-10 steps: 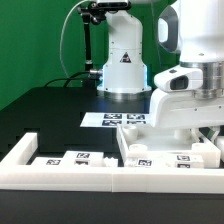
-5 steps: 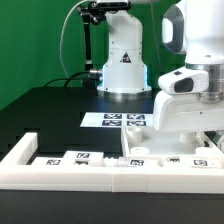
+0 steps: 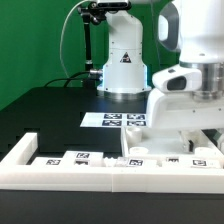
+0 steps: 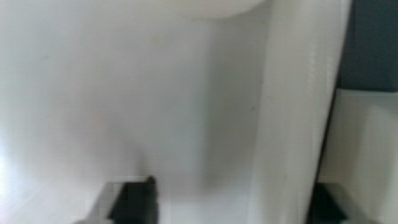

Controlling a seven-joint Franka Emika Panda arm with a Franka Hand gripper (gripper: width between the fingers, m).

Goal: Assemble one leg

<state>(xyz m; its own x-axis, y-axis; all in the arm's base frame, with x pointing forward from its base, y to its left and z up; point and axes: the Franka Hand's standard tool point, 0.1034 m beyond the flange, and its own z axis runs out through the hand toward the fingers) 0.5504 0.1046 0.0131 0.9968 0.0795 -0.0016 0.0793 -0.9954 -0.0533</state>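
White plastic surface (image 4: pixel 214 100) lies directly ahead of the gripper (image 4: pixel 222 205) — jaws are open, how far cannot be told; centre it first, then close squarely

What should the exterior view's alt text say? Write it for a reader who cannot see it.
A white robot arm reaches down over a white panel with raised edges at the exterior view's right, on a black table. Short white tagged posts lie along the front, with the marker board behind them.
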